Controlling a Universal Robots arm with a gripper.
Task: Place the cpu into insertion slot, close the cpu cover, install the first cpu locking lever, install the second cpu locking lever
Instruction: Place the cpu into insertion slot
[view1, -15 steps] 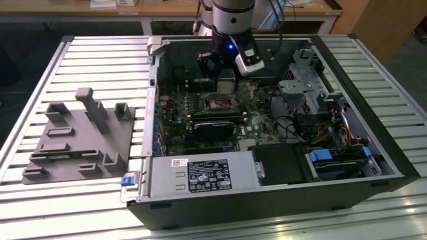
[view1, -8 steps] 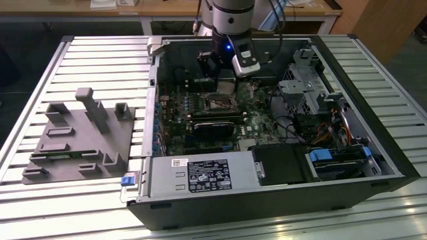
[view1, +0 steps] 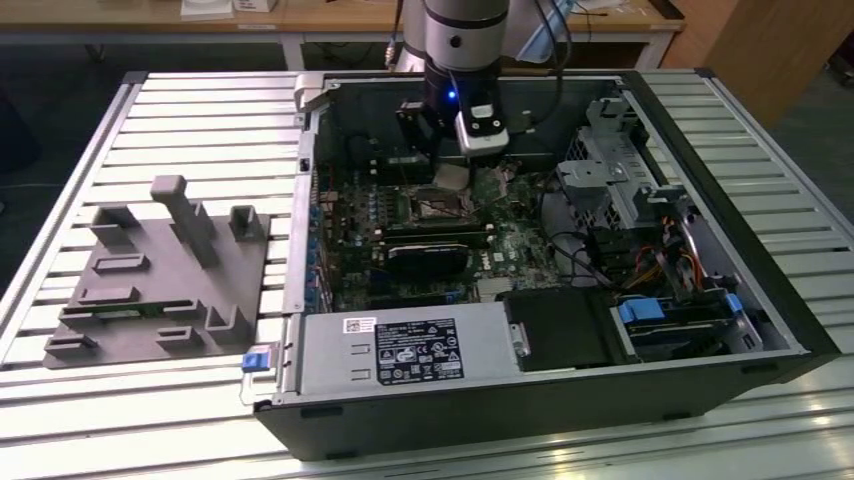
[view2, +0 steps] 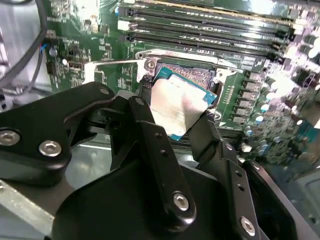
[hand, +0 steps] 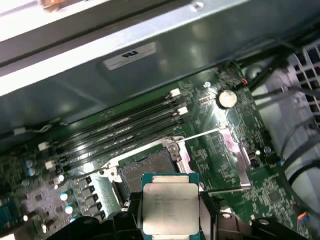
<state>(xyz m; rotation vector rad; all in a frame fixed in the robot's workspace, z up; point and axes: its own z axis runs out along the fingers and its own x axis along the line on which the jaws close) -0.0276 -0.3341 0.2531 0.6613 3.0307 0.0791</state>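
The end effector (view2: 175, 122) is closed partway on the cpu (view2: 179, 106), its two black fingers (view2: 145, 130) pressing opposite edges of the chip and carrying it clear of the board. The slot (hand: 145, 172) lies open just beyond the chip with its dark centre bare, and in the exterior view it sits at about 6 o'clock of the end effector (view1: 454, 172). So the cpu (view1: 451, 178) is in the air, near the slot (view1: 438, 207) but not in it. The cover (hand: 239, 162) is folded back beside the slot, and a thin lever (hand: 205, 135) stands free along it. All of this is inside the case (view1: 747, 300) on the slatted bench (view1: 200, 120), with a grey fixture (view1: 160, 280) at 9 o'clock of the case. As I judge it, the main risk is a crooked landing: in the second wrist view the chip looks tilted, so one corner could meet the slot first, scrape the contacts or ride up on the rim. The hold is on edges alone, so a knock on the rim could shift it. The second wrist view gives the hold and the tilt; the first wrist view gives the cpu (hand: 170, 205) squarely from above, along with the open cover; the exterior view gives the height above the board.
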